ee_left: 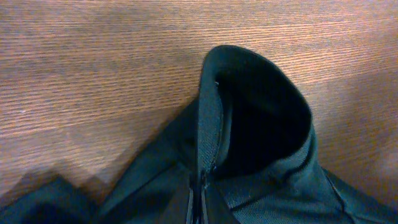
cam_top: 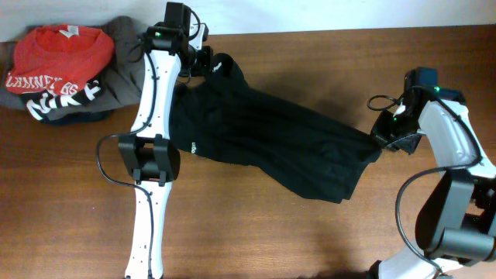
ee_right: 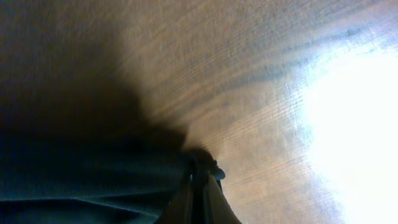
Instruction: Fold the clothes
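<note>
Between both arms' fingers (ee_right: 216, 206), black garment (cam_top: 263, 132)

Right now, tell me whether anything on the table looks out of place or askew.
The black shirt lies askew: stretched diagonally across the table, wrinkled, pinched at opposite ends by the left fingers and right fingers. A red shirt and grey garment sit heaped at the far left corner.

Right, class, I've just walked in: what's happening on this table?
Two robot arms are handling the black garment, which lies stretched across the wooden table, not yet folded. The left gripper is shut on one end near the back edge, and the right gripper is shut on the opposite end at the right. A red shirt and a grey garment sit piled in the far left corner, untouched.
</note>
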Tool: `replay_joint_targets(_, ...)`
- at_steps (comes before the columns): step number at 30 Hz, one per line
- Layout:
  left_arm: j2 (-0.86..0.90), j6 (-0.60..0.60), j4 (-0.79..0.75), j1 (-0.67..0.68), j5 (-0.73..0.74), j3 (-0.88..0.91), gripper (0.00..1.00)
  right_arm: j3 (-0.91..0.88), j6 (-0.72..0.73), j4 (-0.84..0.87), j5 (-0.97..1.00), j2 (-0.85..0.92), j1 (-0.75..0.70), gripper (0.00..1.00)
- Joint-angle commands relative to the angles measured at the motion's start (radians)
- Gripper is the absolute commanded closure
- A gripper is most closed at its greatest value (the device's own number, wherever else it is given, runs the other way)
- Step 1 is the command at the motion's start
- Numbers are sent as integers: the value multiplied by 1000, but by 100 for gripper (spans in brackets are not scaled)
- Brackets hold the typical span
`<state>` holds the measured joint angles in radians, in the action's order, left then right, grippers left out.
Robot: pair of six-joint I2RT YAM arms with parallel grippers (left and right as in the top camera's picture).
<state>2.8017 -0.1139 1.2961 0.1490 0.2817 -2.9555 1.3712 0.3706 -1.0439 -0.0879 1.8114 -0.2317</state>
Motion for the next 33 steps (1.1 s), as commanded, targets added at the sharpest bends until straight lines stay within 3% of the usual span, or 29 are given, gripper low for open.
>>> replay_joint_targets(1, 3, 27, 21, -14, -15, -50, 100, 3, 12, -40, 40, -41, 2, 96)
replay_joint_targets(12, 3, 63, 117, -21, -27, -120, 99, 3, 12, -200, 40, -50, 3, 96)
replay_joint_targets(33, -10, 63, 344, -86, -15, -183, 100, 3, 0, -264, 40, -51, 3, 96)
